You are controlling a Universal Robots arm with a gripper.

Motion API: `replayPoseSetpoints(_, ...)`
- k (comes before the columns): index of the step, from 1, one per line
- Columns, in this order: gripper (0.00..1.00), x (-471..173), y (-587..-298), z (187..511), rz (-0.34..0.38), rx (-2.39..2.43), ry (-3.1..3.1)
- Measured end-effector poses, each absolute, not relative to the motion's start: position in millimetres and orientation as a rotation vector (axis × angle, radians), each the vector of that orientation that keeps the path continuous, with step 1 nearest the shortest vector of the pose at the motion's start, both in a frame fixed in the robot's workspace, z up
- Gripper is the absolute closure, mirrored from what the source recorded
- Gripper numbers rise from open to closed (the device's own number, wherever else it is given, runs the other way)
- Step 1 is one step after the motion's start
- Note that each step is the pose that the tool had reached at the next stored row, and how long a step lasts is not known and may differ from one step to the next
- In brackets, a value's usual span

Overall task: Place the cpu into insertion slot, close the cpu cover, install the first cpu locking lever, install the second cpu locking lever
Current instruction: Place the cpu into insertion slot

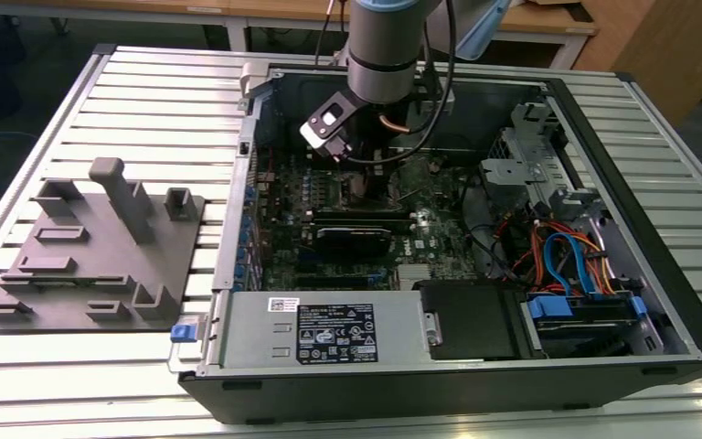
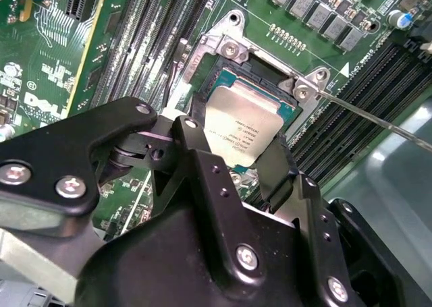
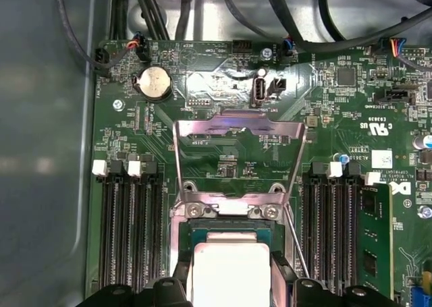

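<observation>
Arm (image 1: pixel 382 46) upper-centre in exterior view; gripper (image 2: pixel 235 140) closed narrowly on cpu (image 2: pixel 246 115) side edges. Likely light, stiff, fragile: edges only.

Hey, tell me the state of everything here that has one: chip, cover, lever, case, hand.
hand: shut on the cpu.
cpu: gripped at the socket.
cpu cover: open, swung back.
locking lever: unlatched, sticking out free.
computer case: side open.
</observation>
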State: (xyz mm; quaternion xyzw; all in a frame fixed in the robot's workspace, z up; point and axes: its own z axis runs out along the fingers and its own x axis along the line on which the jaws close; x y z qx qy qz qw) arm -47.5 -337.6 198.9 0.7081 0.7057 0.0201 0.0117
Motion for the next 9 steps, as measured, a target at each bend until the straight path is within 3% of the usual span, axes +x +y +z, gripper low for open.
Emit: replayPoseSetpoints(9,0.46,-47.6,-337.6,197.5,0.063,2.207,2.202)
